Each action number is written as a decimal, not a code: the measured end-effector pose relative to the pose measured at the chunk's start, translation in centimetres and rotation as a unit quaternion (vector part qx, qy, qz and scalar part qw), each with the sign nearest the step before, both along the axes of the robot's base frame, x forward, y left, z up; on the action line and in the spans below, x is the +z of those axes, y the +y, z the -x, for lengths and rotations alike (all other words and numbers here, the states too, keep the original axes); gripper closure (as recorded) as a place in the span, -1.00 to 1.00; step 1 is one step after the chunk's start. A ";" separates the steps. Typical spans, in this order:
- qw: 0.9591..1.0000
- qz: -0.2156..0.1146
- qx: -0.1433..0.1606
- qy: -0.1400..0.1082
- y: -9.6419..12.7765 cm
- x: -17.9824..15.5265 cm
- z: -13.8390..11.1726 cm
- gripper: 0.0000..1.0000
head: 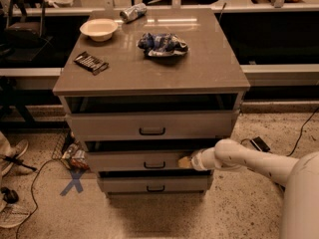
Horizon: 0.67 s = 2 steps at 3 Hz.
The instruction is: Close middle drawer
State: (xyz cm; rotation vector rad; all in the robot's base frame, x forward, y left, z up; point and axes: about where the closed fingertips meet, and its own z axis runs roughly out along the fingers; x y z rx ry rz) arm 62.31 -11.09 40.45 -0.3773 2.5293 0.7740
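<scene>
Gripper [185,162]: right up against the middle drawer [129,161] front, just right of its handle [154,165].
Grip: shut.
Middle drawer: second of three, sitting slightly out, dark gap above.
Top drawer [149,125]: ajar.
Cabinet top [209,68]: bowl [98,29] far left, crumpled bag [162,44] centre.

I seem to be in a robot test lab, not a home. A blue tape cross [74,182] marks the speckled hard floor [239,208], loose cables [302,130] trail over it, and a long bench [279,74] runs behind the grey cabinet [149,76]. My gripper [185,162] rests against the middle drawer [129,161].
</scene>
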 end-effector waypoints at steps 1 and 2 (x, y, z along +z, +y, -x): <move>1.000 0.000 -0.001 0.001 -1.2 0.3 2.2 1.00; 1.000 0.007 -0.009 0.024 -4.3 0.4 7.0 1.00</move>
